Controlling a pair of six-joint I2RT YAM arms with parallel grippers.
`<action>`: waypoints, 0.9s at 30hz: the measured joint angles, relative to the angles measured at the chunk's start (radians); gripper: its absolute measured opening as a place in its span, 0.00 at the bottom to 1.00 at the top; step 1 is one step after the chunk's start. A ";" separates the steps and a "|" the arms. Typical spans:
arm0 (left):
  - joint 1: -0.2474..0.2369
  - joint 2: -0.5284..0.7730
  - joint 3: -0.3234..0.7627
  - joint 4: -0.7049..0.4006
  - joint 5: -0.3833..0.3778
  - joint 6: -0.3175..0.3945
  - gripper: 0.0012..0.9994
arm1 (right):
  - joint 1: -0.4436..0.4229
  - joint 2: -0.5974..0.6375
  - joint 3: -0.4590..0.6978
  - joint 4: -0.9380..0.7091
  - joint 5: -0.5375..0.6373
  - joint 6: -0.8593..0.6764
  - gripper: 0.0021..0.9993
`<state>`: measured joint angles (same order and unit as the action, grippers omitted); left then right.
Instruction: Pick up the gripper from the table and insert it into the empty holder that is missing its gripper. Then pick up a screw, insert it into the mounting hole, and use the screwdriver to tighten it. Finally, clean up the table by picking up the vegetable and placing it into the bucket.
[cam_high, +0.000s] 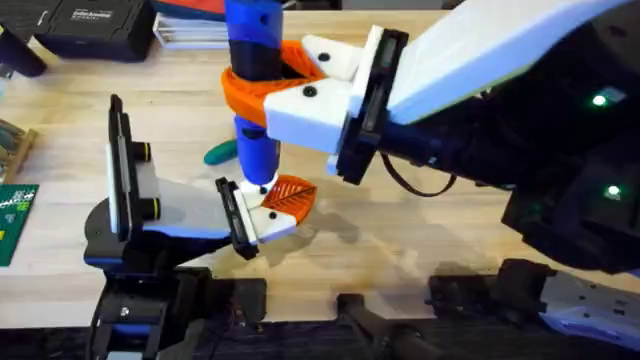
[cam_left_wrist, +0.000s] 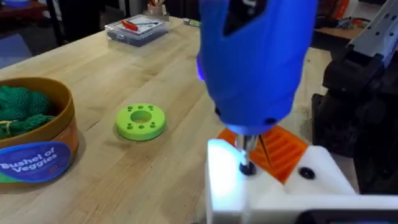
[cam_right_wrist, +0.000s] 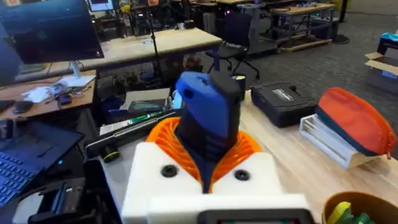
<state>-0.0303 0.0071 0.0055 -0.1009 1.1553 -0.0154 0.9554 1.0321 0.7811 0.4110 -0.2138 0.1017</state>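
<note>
My right gripper (cam_high: 262, 85), white with orange ribbed pads (cam_right_wrist: 245, 146), is shut on the blue screwdriver (cam_high: 252, 50), which it holds upright. The screwdriver's thin metal tip (cam_left_wrist: 246, 152) comes down onto the white holder (cam_left_wrist: 280, 190) at the end of my left arm. The orange ribbed gripper (cam_high: 290, 195) sits in that holder, right beside the tip. My left gripper (cam_high: 270, 208) is low over the table. A black screw head (cam_left_wrist: 306, 173) shows on the holder's top. The teal vegetable (cam_high: 220, 152) lies on the table behind the screwdriver, partly hidden. The bucket (cam_left_wrist: 37, 163) stands off to the side with green produce inside.
A lime-green disc with holes (cam_left_wrist: 141, 121) lies between the bucket and the holder. A clear box (cam_left_wrist: 137, 28) sits at the table's far edge. A black case (cam_right_wrist: 283, 102) and an orange-topped pouch (cam_right_wrist: 354, 121) lie along the back. A green circuit board (cam_high: 12, 220) is at the left edge.
</note>
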 joint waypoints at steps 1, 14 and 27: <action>0.000 0.000 0.000 0.000 0.000 0.000 0.00 | 0.000 0.000 0.000 0.000 0.000 0.000 0.02; 0.000 0.000 0.000 0.000 0.000 0.000 0.00 | 0.000 0.000 0.000 -0.015 0.000 0.003 0.02; 0.000 0.000 0.000 -0.008 0.000 -0.003 0.00 | 0.000 -0.001 0.001 -0.052 0.012 0.004 0.02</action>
<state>-0.0303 0.0074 0.0055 -0.1085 1.1556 -0.0185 0.9554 1.0313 0.7818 0.3588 -0.2020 0.1059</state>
